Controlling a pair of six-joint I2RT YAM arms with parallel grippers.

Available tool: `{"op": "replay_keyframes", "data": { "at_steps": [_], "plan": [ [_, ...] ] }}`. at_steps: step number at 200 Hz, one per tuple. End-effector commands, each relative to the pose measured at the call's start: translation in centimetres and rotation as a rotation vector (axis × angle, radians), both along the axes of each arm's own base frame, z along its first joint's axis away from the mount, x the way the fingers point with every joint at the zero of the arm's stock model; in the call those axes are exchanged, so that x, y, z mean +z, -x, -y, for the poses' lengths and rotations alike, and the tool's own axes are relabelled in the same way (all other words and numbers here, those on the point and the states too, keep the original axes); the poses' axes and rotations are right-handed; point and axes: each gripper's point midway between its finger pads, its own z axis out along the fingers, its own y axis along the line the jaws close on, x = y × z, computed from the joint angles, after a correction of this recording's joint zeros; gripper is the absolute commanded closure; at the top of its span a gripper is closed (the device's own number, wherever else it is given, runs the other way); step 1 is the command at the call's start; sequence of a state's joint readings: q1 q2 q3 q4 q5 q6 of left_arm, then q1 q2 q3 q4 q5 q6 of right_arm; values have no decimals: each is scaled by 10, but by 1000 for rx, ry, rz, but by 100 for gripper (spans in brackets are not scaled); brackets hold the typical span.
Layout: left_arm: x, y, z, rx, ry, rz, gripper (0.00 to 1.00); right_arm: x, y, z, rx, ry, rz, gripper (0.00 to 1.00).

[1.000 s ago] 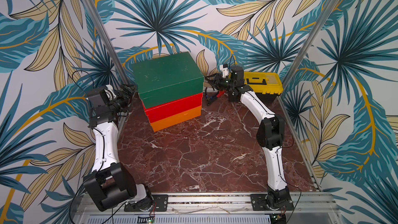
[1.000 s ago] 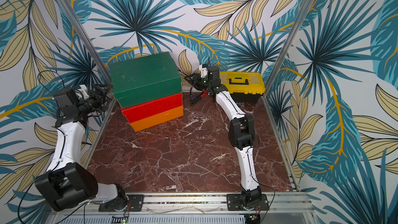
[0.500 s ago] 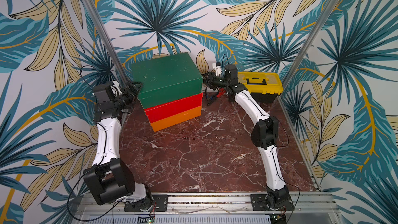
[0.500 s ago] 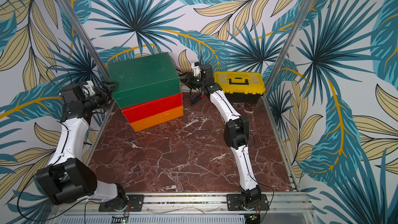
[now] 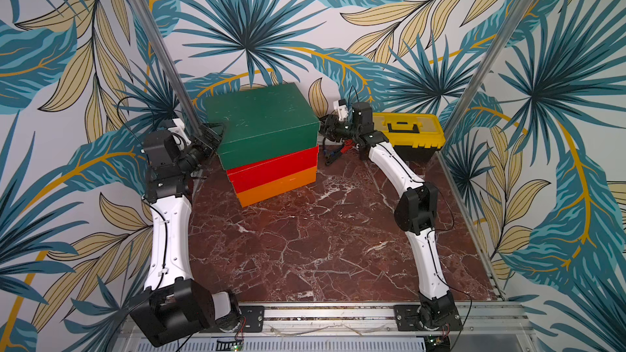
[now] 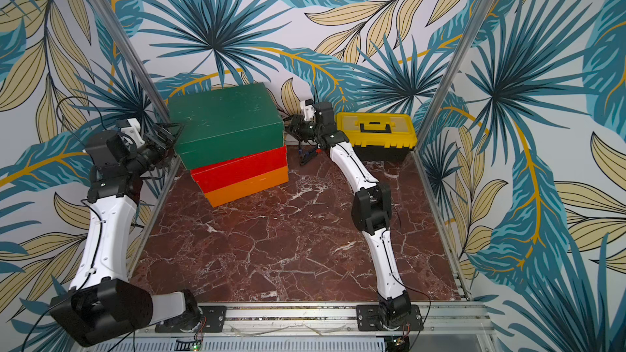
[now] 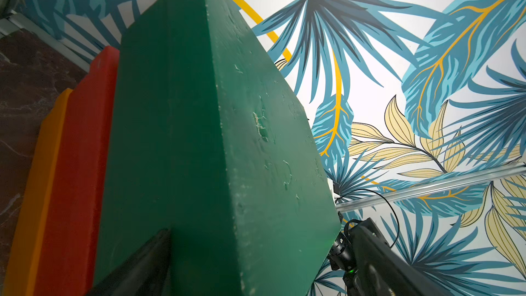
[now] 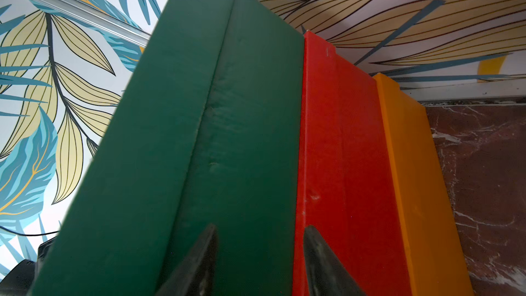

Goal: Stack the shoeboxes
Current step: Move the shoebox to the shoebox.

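Our left arm rises from the front rail at the left edge of the surface. Its white link stands near upright, and the wrist bends toward the right. The left tool is spread wide at the upper left end of the green shoebox. In the left wrist view one finger lies along the box's shaded face, beside the scuffed lid. We see it pinching nothing.

The three shoeboxes stand stacked at the back of the surface, left of the middle and near the back wall. The orange shoebox sits on the marble, the red shoebox on it, and the green one on top, roughly in line.

Our right arm climbs from the rail at the front right, folds at a black elbow and arcs back and left. The right tool points at the stack's right end. Its fingers are partly apart with nothing between them, one tip before the green box and one at the edge of the red. Whether they touch we cannot tell.

Just right of that wrist a yellow-lidded toolbox sits in the back right corner. The surface is dark red marble with white veins. Walls papered with teal and tan leaves close three sides, with slanting metal posts at the corners.
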State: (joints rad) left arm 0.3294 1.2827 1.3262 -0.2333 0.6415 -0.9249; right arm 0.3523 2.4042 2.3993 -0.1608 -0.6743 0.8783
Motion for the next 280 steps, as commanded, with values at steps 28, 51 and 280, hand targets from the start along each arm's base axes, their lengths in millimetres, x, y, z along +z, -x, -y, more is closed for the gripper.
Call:
{"op": "replay_keyframes", "data": {
  "at_steps": [28, 51, 280],
  "plan": [
    [-15, -1, 19, -39, -21, -19, 0, 8, 8, -7, 25, 7, 21, 49],
    [-25, -5, 20, -40, -17, -41, 0, 9, 9, -6, 22, 15, 26, 49],
    [-30, 6, 19, -20, -42, -27, 0, -2, 22, -22, 37, 93, 10, 48]
  ]
}}
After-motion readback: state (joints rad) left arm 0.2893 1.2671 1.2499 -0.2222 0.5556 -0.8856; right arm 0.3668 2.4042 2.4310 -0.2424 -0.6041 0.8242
